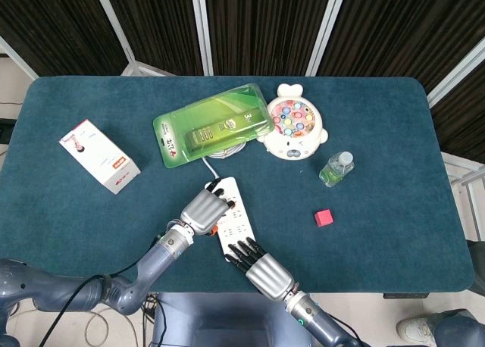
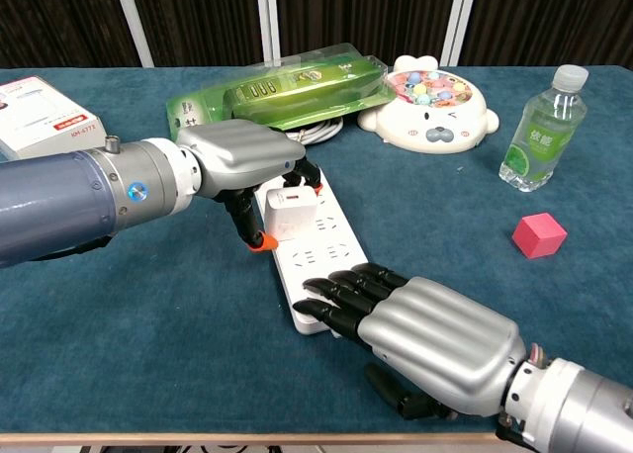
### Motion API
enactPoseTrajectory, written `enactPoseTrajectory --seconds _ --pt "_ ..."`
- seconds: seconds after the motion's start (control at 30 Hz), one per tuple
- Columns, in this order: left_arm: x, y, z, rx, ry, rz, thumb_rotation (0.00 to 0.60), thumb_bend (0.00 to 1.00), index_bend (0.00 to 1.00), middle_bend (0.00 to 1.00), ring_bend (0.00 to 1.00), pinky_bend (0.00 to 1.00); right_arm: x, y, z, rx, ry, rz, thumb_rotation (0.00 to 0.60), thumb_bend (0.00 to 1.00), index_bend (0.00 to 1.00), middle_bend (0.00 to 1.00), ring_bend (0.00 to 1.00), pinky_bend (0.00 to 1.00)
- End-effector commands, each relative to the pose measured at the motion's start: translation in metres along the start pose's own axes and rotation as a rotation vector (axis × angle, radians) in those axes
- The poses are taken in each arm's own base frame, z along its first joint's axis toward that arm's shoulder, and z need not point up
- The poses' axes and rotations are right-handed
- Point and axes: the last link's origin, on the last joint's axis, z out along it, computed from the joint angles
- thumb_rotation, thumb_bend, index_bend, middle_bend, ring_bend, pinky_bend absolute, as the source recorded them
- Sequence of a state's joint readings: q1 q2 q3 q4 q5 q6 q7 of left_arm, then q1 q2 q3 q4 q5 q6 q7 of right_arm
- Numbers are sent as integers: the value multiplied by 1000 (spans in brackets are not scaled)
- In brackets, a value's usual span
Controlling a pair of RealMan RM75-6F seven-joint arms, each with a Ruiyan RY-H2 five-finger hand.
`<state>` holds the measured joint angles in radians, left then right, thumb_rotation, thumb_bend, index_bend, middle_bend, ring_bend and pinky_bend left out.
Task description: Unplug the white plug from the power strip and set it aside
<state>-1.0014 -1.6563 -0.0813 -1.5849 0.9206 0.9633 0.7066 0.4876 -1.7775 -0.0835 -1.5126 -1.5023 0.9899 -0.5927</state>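
The white power strip [image 2: 326, 255] lies on the blue table, angled from near centre toward the back left; in the head view the strip [image 1: 236, 220] shows between both hands. The white plug [image 2: 294, 208] sits in the strip's far end. My left hand [image 2: 242, 158] arches over it and pinches it between the orange-tipped thumb and the fingers; from above, the left hand [image 1: 203, 209] hides the plug. My right hand [image 2: 435, 332] lies flat, its dark fingertips [image 2: 331, 297] pressing on the strip's near end; the head view shows the right hand [image 1: 261, 267] at the front table edge.
A green packaged strip [image 1: 214, 126] lies behind, with a coiled white cable [image 2: 312, 132] under it. A fish toy [image 1: 294, 123], a small bottle [image 1: 336, 169] and a pink cube [image 1: 324, 217] stand to the right. A white-red box [image 1: 98, 156] lies far left.
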Motion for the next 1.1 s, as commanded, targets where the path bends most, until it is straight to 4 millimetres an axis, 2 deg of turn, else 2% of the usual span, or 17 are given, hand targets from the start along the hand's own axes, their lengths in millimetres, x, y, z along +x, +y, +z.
enactPoseTrajectory --seconds 0.03,1.1 --pt "-1 0 -1 0 -2 0 600 339 651 709 225 76 0 0 0 1 0 0 600 755 38 64 48 86" --pt "12 7 -9 -20 38 -34 600 339 672 731 234 84 0 -6 -2 12 1 -1 600 755 39 64 52 85"
